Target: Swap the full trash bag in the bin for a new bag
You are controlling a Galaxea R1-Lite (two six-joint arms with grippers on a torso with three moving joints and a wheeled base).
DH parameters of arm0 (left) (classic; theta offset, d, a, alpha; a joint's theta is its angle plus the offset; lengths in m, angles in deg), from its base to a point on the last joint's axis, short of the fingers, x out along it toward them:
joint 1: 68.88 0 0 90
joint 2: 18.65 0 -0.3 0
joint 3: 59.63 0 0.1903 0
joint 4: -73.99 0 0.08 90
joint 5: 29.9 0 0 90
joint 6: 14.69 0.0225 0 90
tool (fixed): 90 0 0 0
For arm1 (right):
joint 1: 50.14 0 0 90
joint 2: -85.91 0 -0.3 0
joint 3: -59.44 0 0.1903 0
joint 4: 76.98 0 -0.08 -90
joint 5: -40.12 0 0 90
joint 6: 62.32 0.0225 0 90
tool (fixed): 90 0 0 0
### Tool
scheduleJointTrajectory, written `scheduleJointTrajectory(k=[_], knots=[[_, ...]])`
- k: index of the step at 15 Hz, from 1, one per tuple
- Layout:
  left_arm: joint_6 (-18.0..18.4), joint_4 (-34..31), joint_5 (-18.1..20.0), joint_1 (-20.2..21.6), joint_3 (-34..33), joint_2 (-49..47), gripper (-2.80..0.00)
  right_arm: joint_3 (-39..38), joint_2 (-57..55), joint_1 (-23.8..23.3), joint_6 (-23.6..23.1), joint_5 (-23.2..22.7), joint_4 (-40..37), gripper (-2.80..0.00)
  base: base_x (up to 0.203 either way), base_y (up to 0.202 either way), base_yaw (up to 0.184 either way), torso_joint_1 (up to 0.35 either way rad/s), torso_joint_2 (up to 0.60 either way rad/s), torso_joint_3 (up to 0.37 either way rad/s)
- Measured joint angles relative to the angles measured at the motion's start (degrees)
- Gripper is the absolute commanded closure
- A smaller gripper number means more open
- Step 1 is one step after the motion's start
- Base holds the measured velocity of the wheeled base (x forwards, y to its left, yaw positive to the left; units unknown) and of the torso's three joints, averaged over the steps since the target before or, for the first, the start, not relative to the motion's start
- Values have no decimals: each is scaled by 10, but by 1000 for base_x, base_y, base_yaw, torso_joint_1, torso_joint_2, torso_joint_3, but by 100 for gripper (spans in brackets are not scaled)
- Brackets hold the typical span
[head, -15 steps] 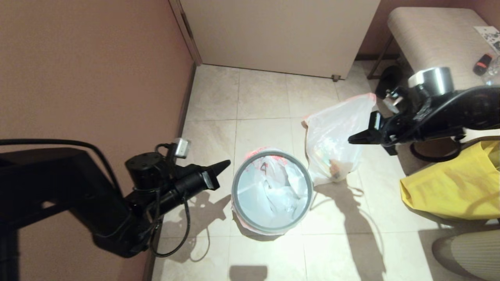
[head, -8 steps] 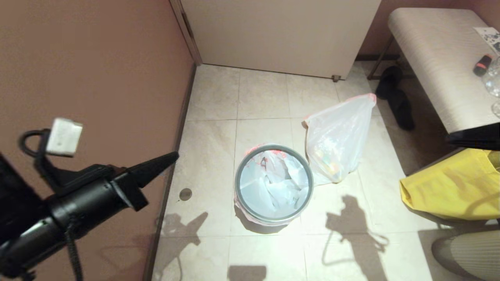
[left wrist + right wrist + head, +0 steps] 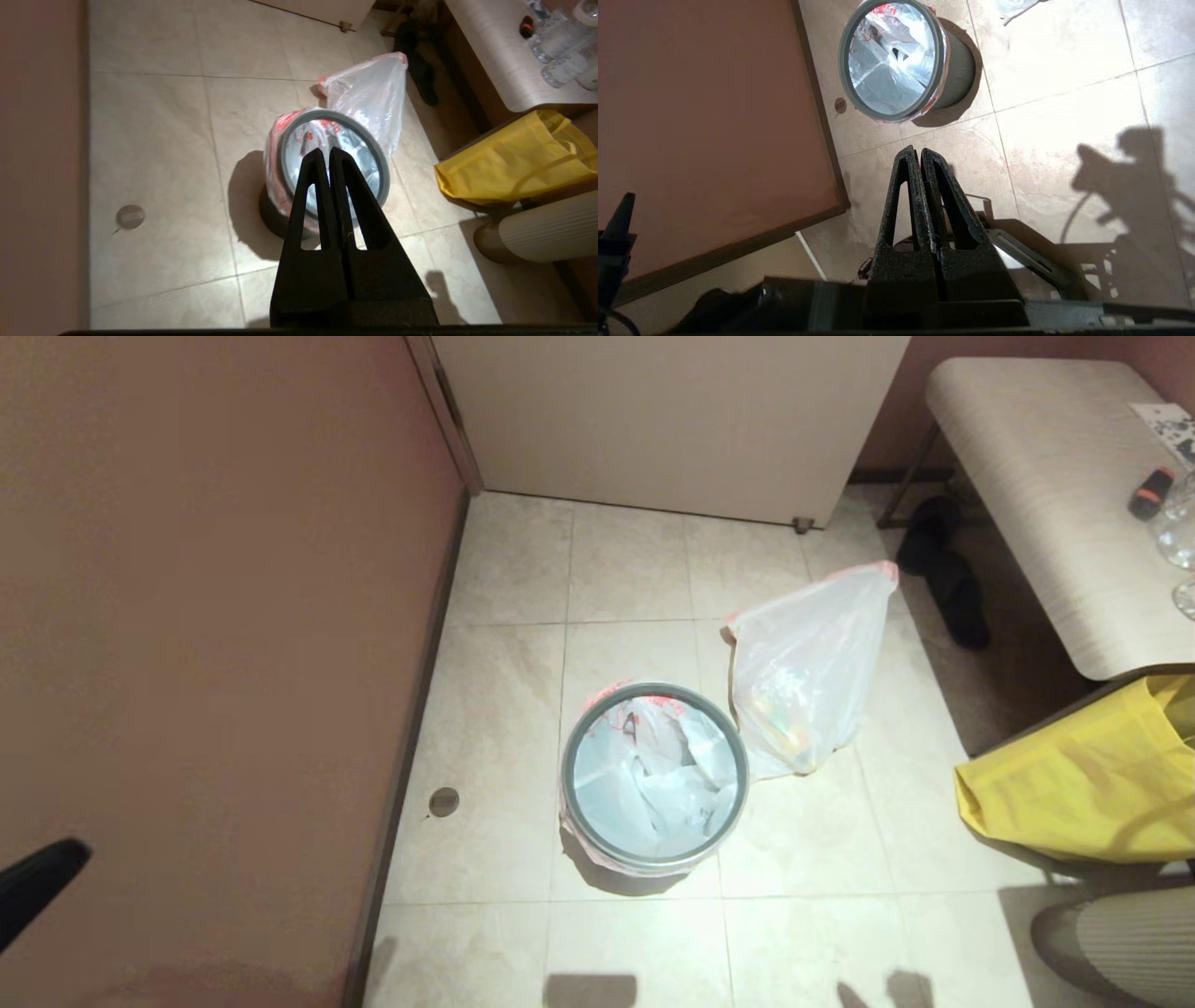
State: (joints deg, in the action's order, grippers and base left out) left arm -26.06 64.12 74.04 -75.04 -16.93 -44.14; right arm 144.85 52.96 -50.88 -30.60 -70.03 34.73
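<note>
The black bin [image 3: 567, 775] with its grey hoop rim stands on the tiled floor. The new bag [image 3: 653, 779], translucent white with red marks, lines it, and its red edge is folded over the rim. The full trash bag [image 3: 803, 672] stands on the floor just right of the bin, with colourful rubbish showing through. My left gripper [image 3: 325, 151] is shut and empty, held high and pulled back from the bin [image 3: 384, 184]; only its tip [image 3: 37, 887] shows at the head view's lower left edge. My right gripper [image 3: 916, 150] is shut and empty, well back from the bin [image 3: 959, 70].
A brown wall [image 3: 187, 616] runs close along the bin's left. A yellow bag [image 3: 1074, 784] lies at the right, under a light bench [image 3: 1046, 476] with bottles on it. Black slippers [image 3: 943, 569] lie beyond the full bag. A floor drain [image 3: 443, 800] sits left of the bin.
Both arms have drawn back from the bin. The right arm has left the head view, and the left gripper has withdrawn to its lower left edge. The bin and bags have stayed put.
</note>
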Motion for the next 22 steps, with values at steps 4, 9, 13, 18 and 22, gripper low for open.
scheduleJointTrajectory(k=[4,9,13,18,22], knots=[[14,-250,11,51,16,183,0,-35,115,-7,-31,3,-44,0,0,0,0,0,0,0],[107,-277,-25,61,-49,248,0,-159,236,3,-161,27,-42,0,0,0,0,0,0,0],[123,-162,-61,62,-139,256,0,-326,303,6,-284,105,65,0,0,0,0,0,0,0],[156,-148,-131,63,-184,257,0,-533,328,6,-306,171,349,0,0,0,0,0,0,0],[158,-132,-133,63,-193,257,0,-600,331,6,-303,207,429,0,0,0,0,0,0,0]])
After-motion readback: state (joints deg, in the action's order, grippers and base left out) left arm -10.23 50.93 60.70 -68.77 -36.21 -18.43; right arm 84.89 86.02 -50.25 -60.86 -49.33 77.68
